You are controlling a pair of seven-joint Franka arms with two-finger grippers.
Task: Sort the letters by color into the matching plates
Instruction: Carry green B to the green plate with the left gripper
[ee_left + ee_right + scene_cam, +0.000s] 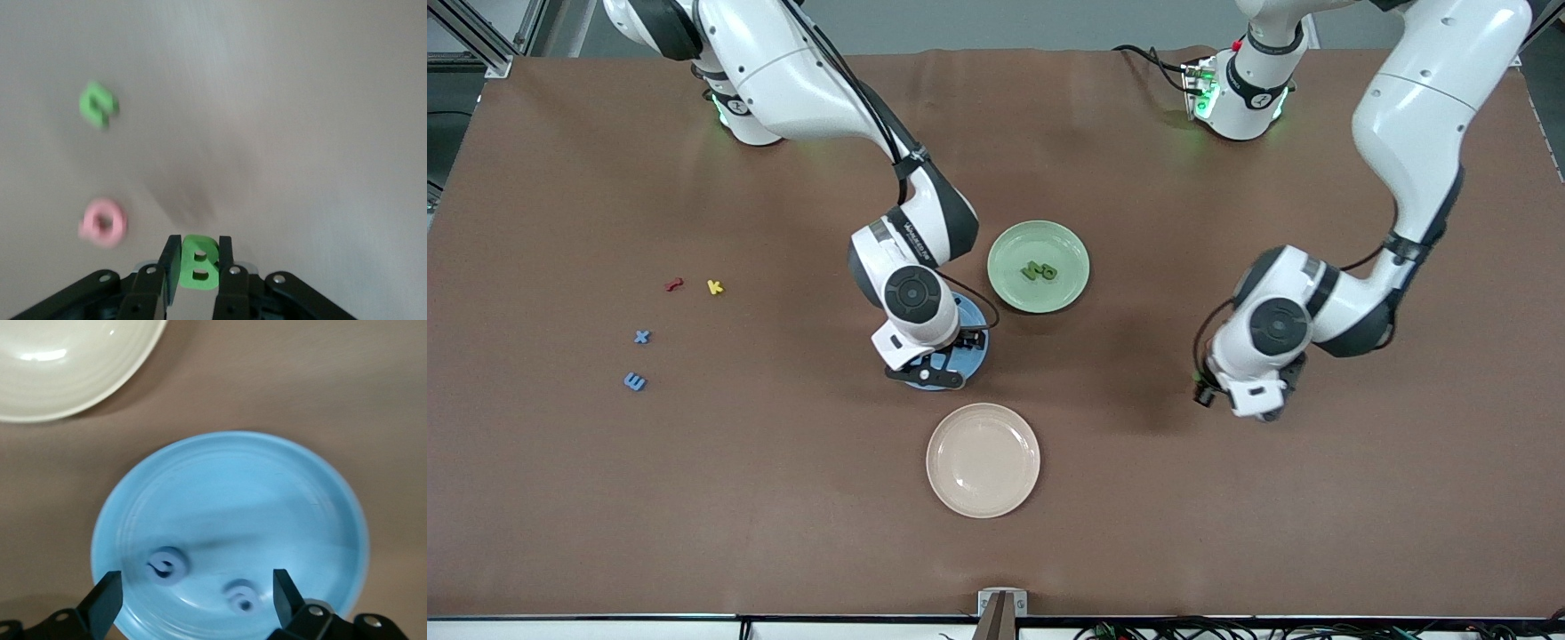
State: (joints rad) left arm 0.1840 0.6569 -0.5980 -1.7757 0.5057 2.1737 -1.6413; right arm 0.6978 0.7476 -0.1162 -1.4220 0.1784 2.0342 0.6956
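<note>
1. Green letter B (199,261) — thin, light, springy foam that will dent under pressure. The judged best hold is across its flat faces or outer edges, not at the holes. It sits at bottom centre of the left wrist view.
2. Left gripper (197,267) — clamped together on the green letter B, low over bare table at the lower right of the front view. Another green letter (98,103) and a pink letter (103,223) lie upper and middle left in its wrist view.
3. Right gripper (193,597) — fingers wide apart, holding nothing, over the blue plate (280,480), centre of the front view; two blue letters (167,565) lie in it.
4. Green plate (1039,266) — upper centre, carrying two green letters (1040,270).
5. Loose blue letters (635,381) — middle left on the table, beside a red (674,284) and a yellow (714,286) one.
6. Cream plate (983,460) — lower centre.
</note>
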